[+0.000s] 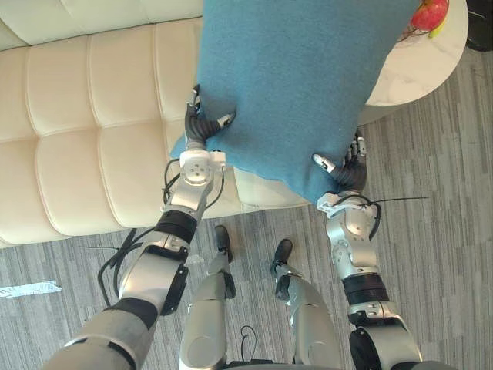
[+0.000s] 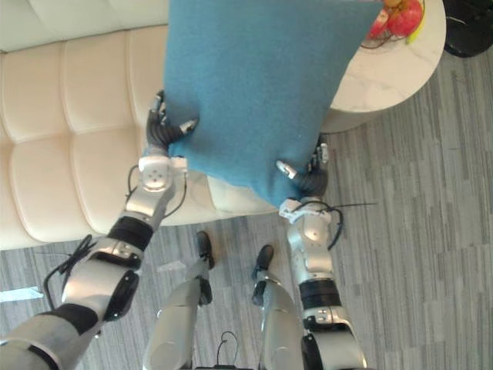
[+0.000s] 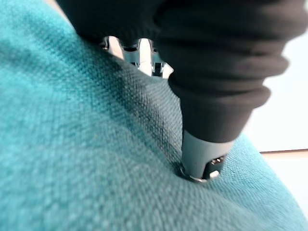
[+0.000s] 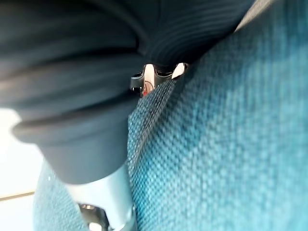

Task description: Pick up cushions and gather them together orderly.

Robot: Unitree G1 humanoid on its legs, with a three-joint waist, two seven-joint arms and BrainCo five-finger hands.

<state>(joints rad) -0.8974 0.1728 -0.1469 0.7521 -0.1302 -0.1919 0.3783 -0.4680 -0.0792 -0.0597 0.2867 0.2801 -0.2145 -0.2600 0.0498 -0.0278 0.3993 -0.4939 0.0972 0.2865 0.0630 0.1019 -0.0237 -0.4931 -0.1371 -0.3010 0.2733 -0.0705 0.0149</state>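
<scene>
Holding up a large teal-blue woven-fabric square cushion [image 1: 293, 85] betw. both hands, at approx. 12 o'clock in the head views, turned so one corner points down toward 5 o'clock. Pinching its edge at approx. 8 o'clock w/ left hand [image 1: 199, 127]: thumb laid on near face, fingers curled round behind the fabric. Same on opp. side w/ right hand [image 1: 348, 171], clamped on the low corner at approx. 5 o'clock, thumb on near face, fingers wrapped behind. Backed up close in by left wrist view: thumb tip dug into the weave, dimpling it. Likewise in right wrist view: thumb pressed against the cloth, fabric edge running up betw. thumb and rest of hand. Behind and below the cushion, from 9 to 12 o'clock: cream tufted leather sofa [image 1: 85, 116]; cannot tell whether touching it. At 1–2 o'clock: round white marble-look side table [image 1: 420, 73], near side covered by cushion's upper part, w/ red fruit [image 1: 430, 14] and smth yellow beside it on top. From 3 to 6 o'clock: grey striped carpet floor [image 1: 447, 231].
</scene>
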